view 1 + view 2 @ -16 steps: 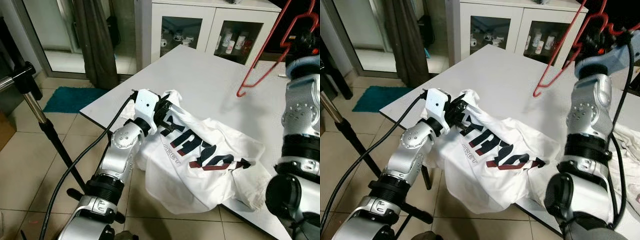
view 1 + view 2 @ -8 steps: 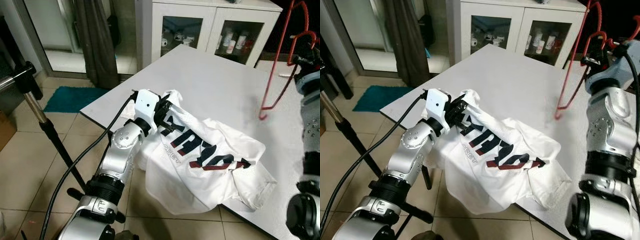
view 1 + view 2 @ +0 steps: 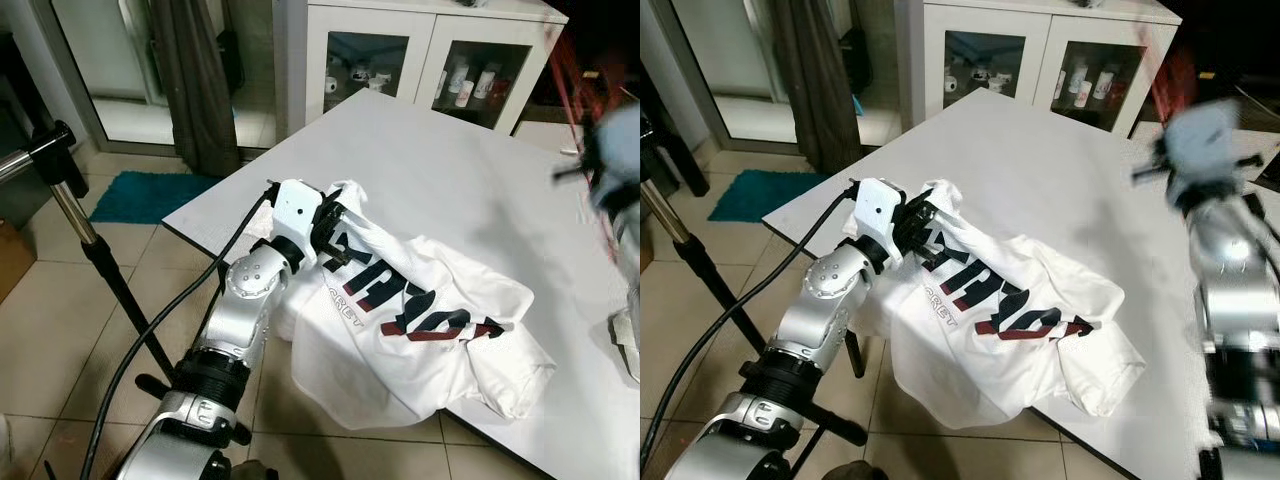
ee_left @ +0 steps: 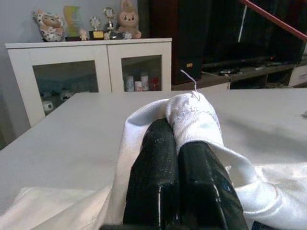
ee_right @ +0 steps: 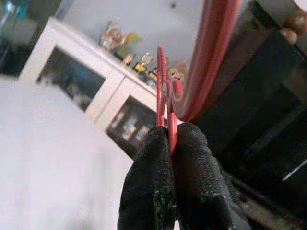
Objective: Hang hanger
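Observation:
A white T-shirt point(image 3: 420, 320) with dark lettering lies over the near corner of the white table point(image 3: 450, 170), partly hanging off the edge. My left gripper point(image 3: 333, 238) is shut on the shirt's collar; in the left wrist view the black fingers point(image 4: 158, 163) pinch a fold of white cloth point(image 4: 192, 115). My right arm point(image 3: 1205, 160) is blurred at the table's right side. In the right wrist view my right gripper point(image 5: 170, 132) is shut on the red hanger point(image 5: 211, 43), held up in the air. A red bar of the hanger point(image 4: 273, 19) crosses the left wrist view.
A white glass-door cabinet point(image 3: 400, 50) stands behind the table. A metal stand pole point(image 3: 80, 230) rises at the left, with a black cable point(image 3: 160, 320) along my left arm. A teal mat point(image 3: 130, 195) and a dark curtain point(image 3: 190, 80) lie beyond it.
My right arm has turned and dropped a little with the red hanger, now a blur at the table's right side. The left gripper keeps hold of the shirt collar, unmoved.

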Robot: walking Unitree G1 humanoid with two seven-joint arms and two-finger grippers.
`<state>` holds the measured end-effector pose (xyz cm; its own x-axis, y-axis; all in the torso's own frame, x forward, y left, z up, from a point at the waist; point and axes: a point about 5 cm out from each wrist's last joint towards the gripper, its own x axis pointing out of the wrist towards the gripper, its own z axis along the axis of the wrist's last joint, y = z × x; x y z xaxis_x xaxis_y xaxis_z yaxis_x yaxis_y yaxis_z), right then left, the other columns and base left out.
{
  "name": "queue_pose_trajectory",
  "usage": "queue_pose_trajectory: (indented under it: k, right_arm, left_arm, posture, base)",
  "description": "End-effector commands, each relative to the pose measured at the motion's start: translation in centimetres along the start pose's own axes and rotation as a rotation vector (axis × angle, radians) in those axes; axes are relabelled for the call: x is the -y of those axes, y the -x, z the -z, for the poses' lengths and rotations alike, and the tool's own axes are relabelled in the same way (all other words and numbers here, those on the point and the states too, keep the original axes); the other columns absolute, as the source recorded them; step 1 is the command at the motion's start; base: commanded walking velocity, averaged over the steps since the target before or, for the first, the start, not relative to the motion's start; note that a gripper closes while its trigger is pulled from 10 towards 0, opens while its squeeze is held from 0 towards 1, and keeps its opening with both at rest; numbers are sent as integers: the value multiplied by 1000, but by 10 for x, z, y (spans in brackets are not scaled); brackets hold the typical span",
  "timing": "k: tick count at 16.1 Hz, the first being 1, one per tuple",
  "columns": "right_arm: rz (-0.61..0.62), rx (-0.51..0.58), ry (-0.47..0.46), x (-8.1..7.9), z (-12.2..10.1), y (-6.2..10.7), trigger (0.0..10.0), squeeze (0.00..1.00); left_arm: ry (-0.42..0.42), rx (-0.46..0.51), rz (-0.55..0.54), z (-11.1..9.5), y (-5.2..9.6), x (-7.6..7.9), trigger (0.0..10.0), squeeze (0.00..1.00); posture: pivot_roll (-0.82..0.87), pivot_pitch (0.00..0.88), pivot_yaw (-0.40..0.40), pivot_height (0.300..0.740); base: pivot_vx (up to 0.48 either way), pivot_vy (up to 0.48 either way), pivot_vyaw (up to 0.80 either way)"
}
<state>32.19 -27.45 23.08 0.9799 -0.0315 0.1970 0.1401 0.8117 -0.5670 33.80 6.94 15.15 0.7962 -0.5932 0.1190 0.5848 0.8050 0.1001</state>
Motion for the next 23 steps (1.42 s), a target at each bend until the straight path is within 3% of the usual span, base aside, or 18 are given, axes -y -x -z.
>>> queue_pose_trajectory:
  k: [1,3,5,6,13,14,15,16,19,20,21,22,23]
  right_arm:
    - [-14,47,51,0,-10,0,10000,0]
    - [-110,69,163,-22,-9,9,10000,0]
    - [-147,28,275,-30,6,15,10000,0]
    - [-165,-15,257,-33,15,18,10000,0]
    - [-332,-206,365,-53,59,42,10000,0]
    - [-392,-256,330,-62,67,48,10000,0]
    - [-408,-270,334,-65,69,49,10000,663]
    - [-420,-287,338,-66,72,51,10000,1000]
    - [-476,-329,260,-70,74,53,10000,1000]
    - [-530,-324,220,-73,71,56,10000,0]
    - [-531,-283,147,-72,60,53,10000,0]
    - [-516,-276,132,-68,57,51,10000,63]
    - [-505,-270,103,-63,53,48,10000,835]
  left_arm:
    - [-7,6,5,-2,0,3,10000,0]
    - [-10,7,9,-3,-1,2,10000,0]
    - [-12,7,15,-3,-2,3,10000,0]
    - [-13,6,18,-3,-2,4,10000,0]
    - [-17,2,21,-2,-2,3,10000,0]
    - [-17,5,21,-3,-3,3,10000,0]
    - [-17,6,21,-4,-3,3,10000,0]
    - [-17,6,21,-4,-3,3,10000,0]
    - [-14,6,18,-3,-3,3,10000,0]
    - [-14,6,17,-3,-3,3,10000,0]
    - [-13,6,15,-3,-2,3,10000,0]
    - [-12,5,14,-3,-2,3,10000,0]
    - [-12,5,14,-3,-2,3,10000,0]
  posture:
    - [25,0,-35,723]
    - [19,0,-27,723]
    - [17,0,-23,723]
    - [16,0,-21,723]
    - [17,0,-20,723]
    - [17,0,-21,723]
    - [17,0,-22,723]
    - [17,0,-23,723]
    - [19,0,-25,723]
    - [19,0,-26,723]
    - [18,0,-27,723]
    - [17,0,-27,723]
    - [16,0,-27,723]
  base:
    - [0,0,0]
    - [0,0,0]
    - [0,0,0]
    - [0,0,0]
    - [0,0,0]
    - [0,0,0]
    - [0,0,0]
    - [0,0,0]
    - [0,0,0]
    - [0,0,0]
    - [0,0,0]
    - [0,0,0]
    - [0,0,0]
